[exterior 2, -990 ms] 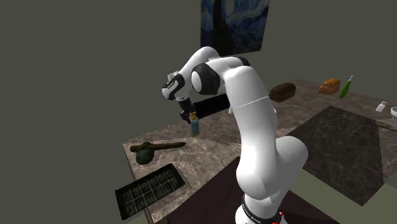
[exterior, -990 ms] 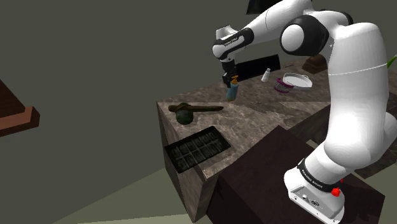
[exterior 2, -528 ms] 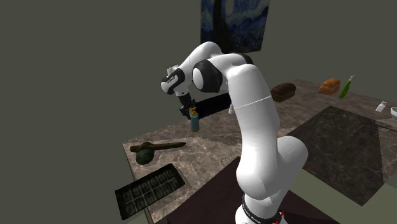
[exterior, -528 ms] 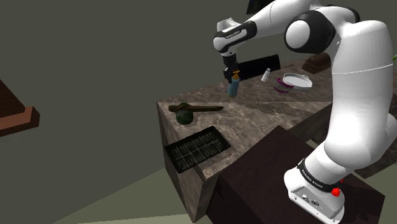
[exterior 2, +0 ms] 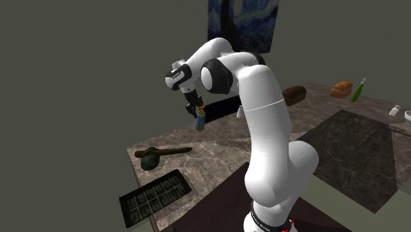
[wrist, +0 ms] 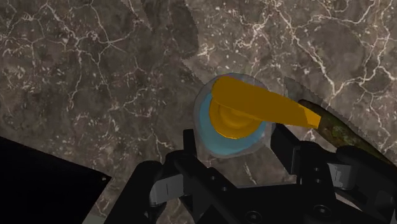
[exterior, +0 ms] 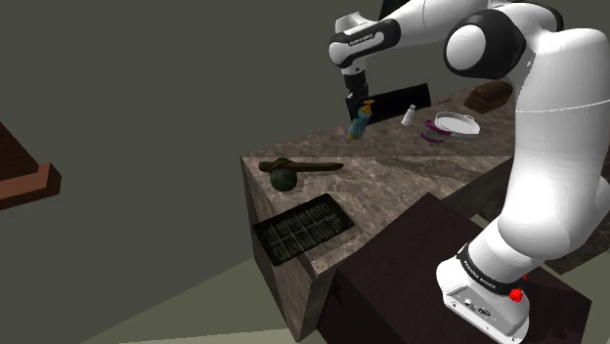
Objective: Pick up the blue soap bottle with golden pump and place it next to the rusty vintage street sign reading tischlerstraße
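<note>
Dim grey-walled room, shoulder view: showing a veined marble counter below the arm. Holding the blue soap bottle clear of the stone, tilted, in the black gripper, which is pinching just under the golden pump. Hanging over a brown stick-like object at seven o'clock of the bottle. Lying farther along that line, at the counter's near corner: a flat dark panel with rows of pale marks, probably a tray; the street sign is probably the plain dark panel just behind and right of the bottle, lettering unreadable. Standing at three o'clock of the bottle: white shaker, white bowl.

Second exterior view: showing gripper and bottle above the counter, the tray at seven o'clock and well apart, and a night-sky painting at one o'clock.

Wrist view: looking down on the pump, fingers pressing the bottle's sides, gripper partly open around it.

Handling, judged: probably being light, rigid and smooth-walled, so liable to slip or swing. Seeming, from the tilt, loosely seated. Gripping the body below the pump looking safest. Needing an upright, gentle set-down on a narrow base.
</note>
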